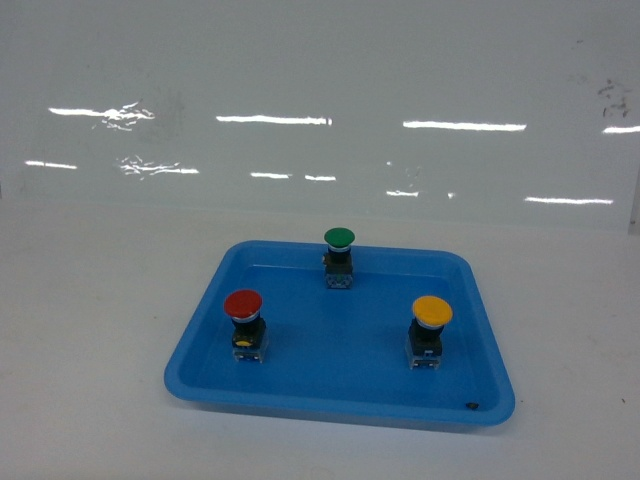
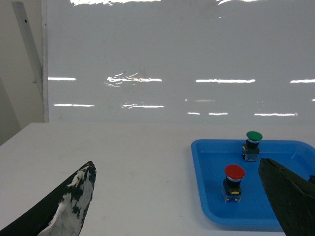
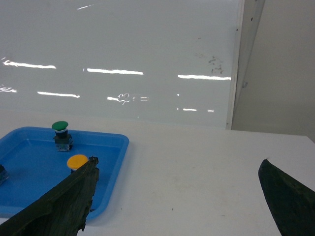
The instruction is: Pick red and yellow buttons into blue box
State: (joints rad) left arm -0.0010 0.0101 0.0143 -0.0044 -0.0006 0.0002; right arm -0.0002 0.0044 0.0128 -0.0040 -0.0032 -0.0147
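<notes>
The red button [image 1: 243,305] stands at the left of a shallow blue tray [image 1: 340,408], and the yellow button [image 1: 432,312] stands at its right. The blue tray is in view. Neither gripper shows in the head view. My left gripper [image 2: 176,162] is open above bare table, left of the tray [image 2: 202,196], with the red button [image 2: 235,172] ahead near its right finger. My right gripper [image 3: 179,159] is open over bare table to the right of the tray [image 3: 117,162]. The yellow button [image 3: 77,161] peeks out behind its left finger. Both grippers hold nothing.
A green button [image 1: 339,238] stands at the back of the tray, also seen as green button [image 2: 254,136] and green button [image 3: 60,126]. A glossy white wall [image 1: 320,100] rises behind the white table [image 1: 90,330].
</notes>
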